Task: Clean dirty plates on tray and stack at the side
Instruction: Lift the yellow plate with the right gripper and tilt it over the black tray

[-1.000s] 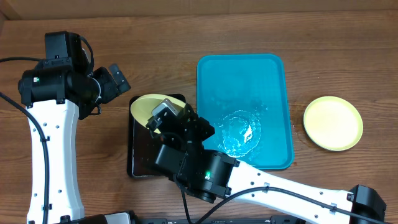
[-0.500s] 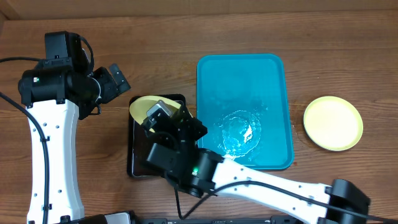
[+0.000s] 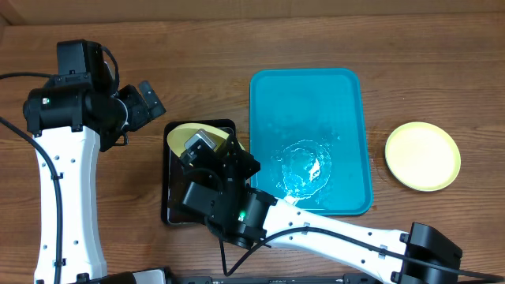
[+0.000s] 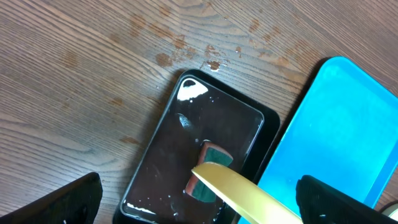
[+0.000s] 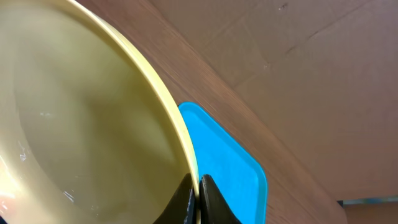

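Overhead we see our left pincer (image 3: 151, 96) left of the black tray (image 3: 174, 189), above which our right pincer (image 3: 207, 146) pinches a tilted plate (image 3: 183, 134) beside the turquoise tray (image 3: 308, 95), with another plate (image 3: 422, 155) lying on the table (image 3: 237, 47) farther right; the left wrist view shows the left pincer spread wide; the right wrist view shows the fingers (image 5: 214, 208) clamped on the plate's rim.

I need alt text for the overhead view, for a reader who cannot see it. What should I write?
The right end effector holds a yellow-green plate tilted above a black tray. Beside it lies a wet blue tray, and a second plate rests on the wooden table on that tray's other side; the left end effector hovers empty.
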`<act>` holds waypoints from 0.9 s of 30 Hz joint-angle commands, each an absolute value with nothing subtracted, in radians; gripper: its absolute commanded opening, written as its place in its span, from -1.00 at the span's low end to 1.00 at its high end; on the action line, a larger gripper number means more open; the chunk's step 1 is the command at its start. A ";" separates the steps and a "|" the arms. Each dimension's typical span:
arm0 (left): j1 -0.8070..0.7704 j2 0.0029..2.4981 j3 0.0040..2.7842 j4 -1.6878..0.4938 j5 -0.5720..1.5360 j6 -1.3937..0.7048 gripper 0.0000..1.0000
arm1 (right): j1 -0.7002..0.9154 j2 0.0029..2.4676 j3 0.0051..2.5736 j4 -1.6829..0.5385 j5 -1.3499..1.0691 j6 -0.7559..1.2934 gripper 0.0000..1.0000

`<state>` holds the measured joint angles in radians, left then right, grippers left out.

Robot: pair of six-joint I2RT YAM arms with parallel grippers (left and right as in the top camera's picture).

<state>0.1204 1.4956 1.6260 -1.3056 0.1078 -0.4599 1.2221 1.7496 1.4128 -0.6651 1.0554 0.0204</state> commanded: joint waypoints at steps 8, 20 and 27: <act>0.124 1.504 1.639 -1.305 0.094 -0.437 1.00 | 1.222 1.738 1.420 -0.656 1.084 0.028 -0.92; 0.124 1.504 1.639 -1.305 0.094 -0.437 1.00 | 1.212 1.738 1.420 -0.653 1.106 0.004 -0.92; 0.124 1.504 1.639 -1.305 0.094 -0.437 1.00 | 1.184 1.736 1.421 -0.553 1.140 -0.086 -0.92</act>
<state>0.1204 1.4956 1.6260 -1.3060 0.1074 -0.4599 1.1885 1.7496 1.4120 -0.5648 1.1336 -0.0257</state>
